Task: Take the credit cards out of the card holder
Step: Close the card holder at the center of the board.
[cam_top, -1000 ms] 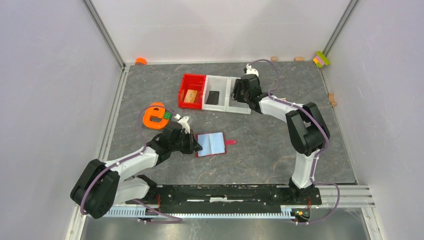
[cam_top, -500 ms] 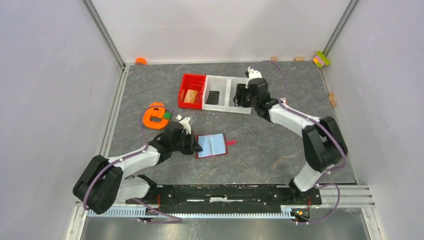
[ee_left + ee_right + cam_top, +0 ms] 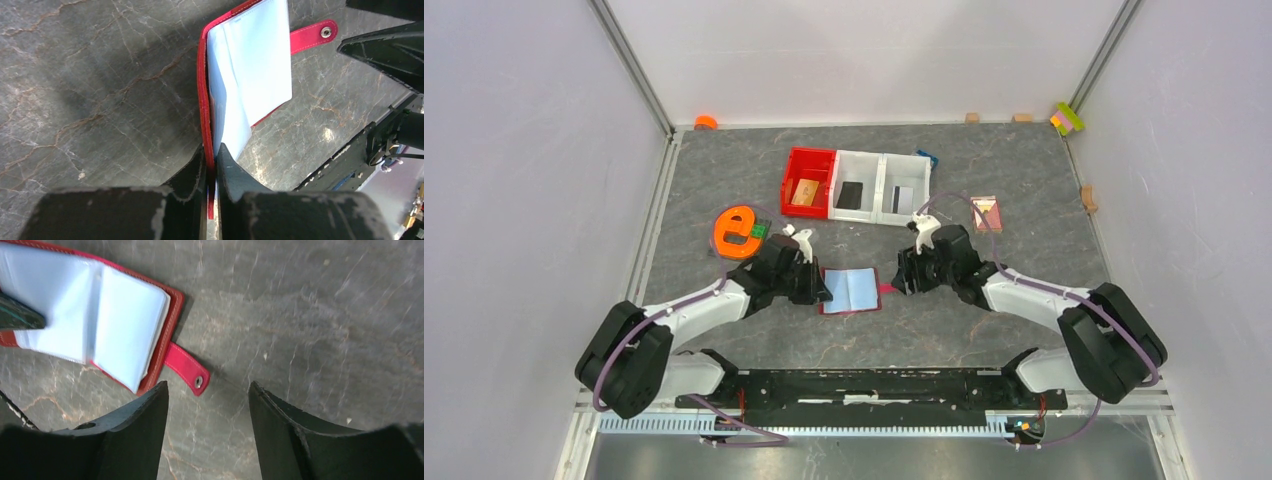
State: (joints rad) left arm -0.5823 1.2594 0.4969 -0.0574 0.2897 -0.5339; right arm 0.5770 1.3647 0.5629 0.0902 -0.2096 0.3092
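The red card holder (image 3: 852, 290) lies open on the table, pale blue sleeves up, snap tab (image 3: 887, 289) to its right. My left gripper (image 3: 816, 284) is shut on the holder's left red edge (image 3: 204, 115). My right gripper (image 3: 905, 275) is open and empty, just right of the tab (image 3: 187, 369), above the table. The holder also shows in the right wrist view (image 3: 100, 320). The tan-orange card (image 3: 804, 192) lies in the red bin, the black card (image 3: 851, 194) in the middle clear bin, the pale grey card (image 3: 902, 198) in the right clear bin.
A red bin (image 3: 795, 166) and two clear bins (image 3: 873, 165) stand at the back centre. A pink patterned card (image 3: 986, 213) lies right of them. An orange rounded shape (image 3: 737, 232) sits to the left. Small blocks (image 3: 1067, 118) lie along the back wall.
My right arm has swung from the clear bins down to the card holder's right side, leaving the pale grey card in the right bin. The left gripper stays clamped on the holder.
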